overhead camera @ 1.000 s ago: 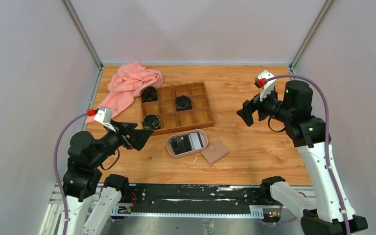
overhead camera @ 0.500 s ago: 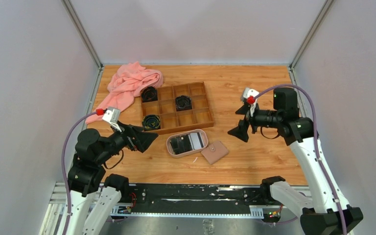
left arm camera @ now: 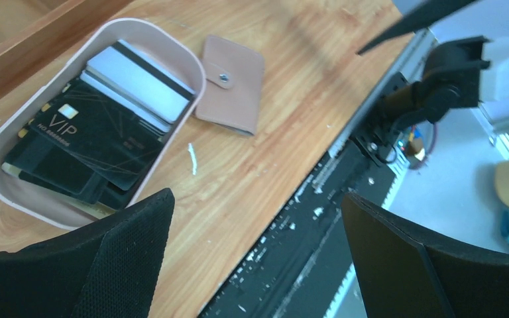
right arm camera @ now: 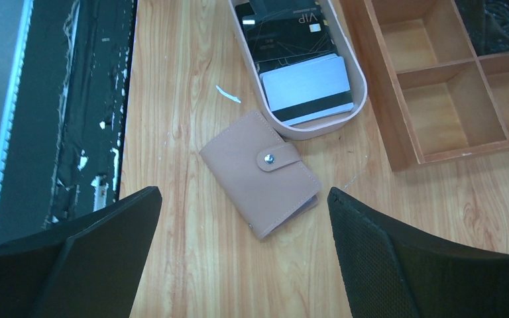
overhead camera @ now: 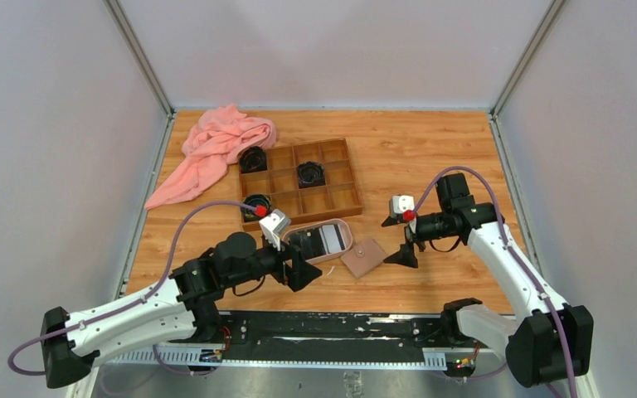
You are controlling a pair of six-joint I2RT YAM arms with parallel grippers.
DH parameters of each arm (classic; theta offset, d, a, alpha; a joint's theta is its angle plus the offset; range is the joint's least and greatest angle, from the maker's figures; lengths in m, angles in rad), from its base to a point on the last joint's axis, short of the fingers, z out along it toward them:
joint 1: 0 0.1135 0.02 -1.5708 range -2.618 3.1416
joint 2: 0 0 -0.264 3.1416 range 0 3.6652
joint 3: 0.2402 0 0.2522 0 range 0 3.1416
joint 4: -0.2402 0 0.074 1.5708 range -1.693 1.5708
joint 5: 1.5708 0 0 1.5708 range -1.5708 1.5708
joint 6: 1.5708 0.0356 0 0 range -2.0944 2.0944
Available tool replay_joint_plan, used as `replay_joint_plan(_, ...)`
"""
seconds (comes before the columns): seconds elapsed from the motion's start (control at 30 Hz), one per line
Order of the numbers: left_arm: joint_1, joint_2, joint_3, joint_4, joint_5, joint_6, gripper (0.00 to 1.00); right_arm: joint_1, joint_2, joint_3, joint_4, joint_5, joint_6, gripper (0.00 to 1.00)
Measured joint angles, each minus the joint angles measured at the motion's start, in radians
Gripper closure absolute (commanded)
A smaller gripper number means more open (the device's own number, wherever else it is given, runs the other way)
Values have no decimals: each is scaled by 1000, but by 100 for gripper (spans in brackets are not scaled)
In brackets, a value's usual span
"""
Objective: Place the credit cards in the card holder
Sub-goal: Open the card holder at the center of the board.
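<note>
The card holder (overhead camera: 363, 257) is a tan-pink wallet, snapped closed, lying flat just right of an oval pink tray (overhead camera: 286, 246). The credit cards (overhead camera: 319, 240) lie stacked in that tray: black ones (left arm camera: 86, 139) and a white one with a black stripe (left arm camera: 139, 86). My left gripper (overhead camera: 308, 269) is open and empty, near the tray's front edge and left of the holder. My right gripper (overhead camera: 396, 239) is open and empty too, just right of the holder. In the right wrist view the holder (right arm camera: 262, 173) sits ahead of the gripper (right arm camera: 244, 192), with the cards (right arm camera: 308, 89) beyond it.
A brown wooden compartment box (overhead camera: 323, 214) stands behind the tray, with black coiled items (overhead camera: 310, 172) in some cells. A pink cloth (overhead camera: 216, 145) lies at the back left. A small white scrap (right arm camera: 228, 95) lies on the wood near the tray. The black base rail (left arm camera: 318, 245) runs along the table's near edge.
Both arms have come down and inward. The left gripper reached right to the tray's near side. The right gripper dropped left to beside the card holder. Both stayed open.
</note>
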Motion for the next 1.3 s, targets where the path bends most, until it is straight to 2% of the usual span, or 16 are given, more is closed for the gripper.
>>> replay_joint_plan(0.13,-3,1,-98,109,-71,-26,0,30,3,-37,-4,13,-90,0)
replay_joint_plan(0.3,-3,-82,-209,199,-125,-74,0,144,47,-67,13,87,-145,5)
replay_joint_plan(0.47,-3,-197,-312,230,-161,-135,1,248,119,-76,69,178,-141,17)
replay_joint_plan(0.57,-4,-249,-345,240,-175,-163,2,305,167,-75,129,241,-103,28)
replay_joint_plan(0.67,-4,-272,-361,243,-184,-185,2,346,227,-69,180,300,-67,41)
replay_joint_plan(0.8,-3,-267,-365,247,-189,-198,2,399,303,-57,242,397,-33,50)
replay_joint_plan(1.07,-4,-255,-365,248,-191,-210,2,462,349,-50,304,530,20,53)
replay_joint_plan(1.3,-4,-255,-368,249,-191,-210,2,465,349,-35,330,562,60,53)
